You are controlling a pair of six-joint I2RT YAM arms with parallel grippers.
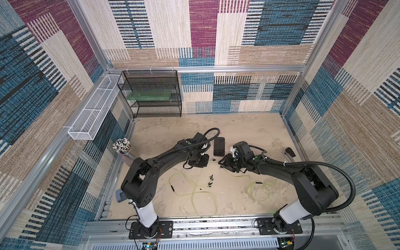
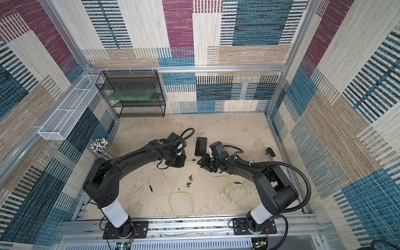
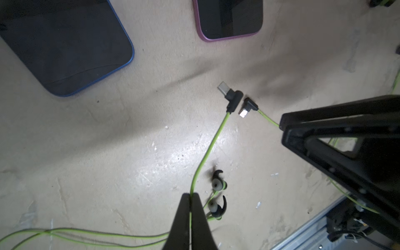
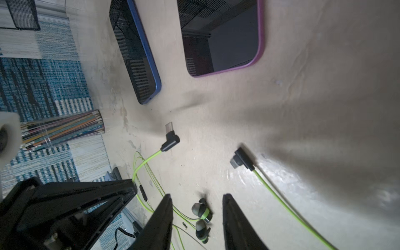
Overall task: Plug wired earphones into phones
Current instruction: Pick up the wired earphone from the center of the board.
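In both top views only one flat black phone with a purple rim (image 1: pixel 219 146) (image 2: pixel 200 146) shows. The second flat black phone with a blue rim (image 3: pixel 65 43) is covered there by the left arm, and each wrist view cuts both phones off at the frame's edge, so no socket can be made out. The thin yellow-green earphone cable (image 3: pixel 208 152) and its twin (image 3: pixel 268 118) are only faint lines from above, and in the left wrist view the twin vanishes behind the right arm's black housing (image 3: pixel 346 140). The left jaws are pressed together on the first cable, gripping it well back from its black right-angled plug (image 3: pixel 232 98). That plug hangs above the pale beige desk (image 3: pixel 108 151) with its metal tip toward the gap between the phones, near both but touching neither. The second black angled plug (image 3: pixel 249 107) lies just beside it, tip turned roughly at right angles to the first one's. The right jaws stand apart with nothing gripped; in the right wrist view two black earbuds (image 4: pixel 203 211) with grey tips and green bands lie on the desk between them, and the second plug lies beyond the tips. Both screens are glossy and dark, mirroring the black wire-mesh shelf (image 1: pixel 151 95).
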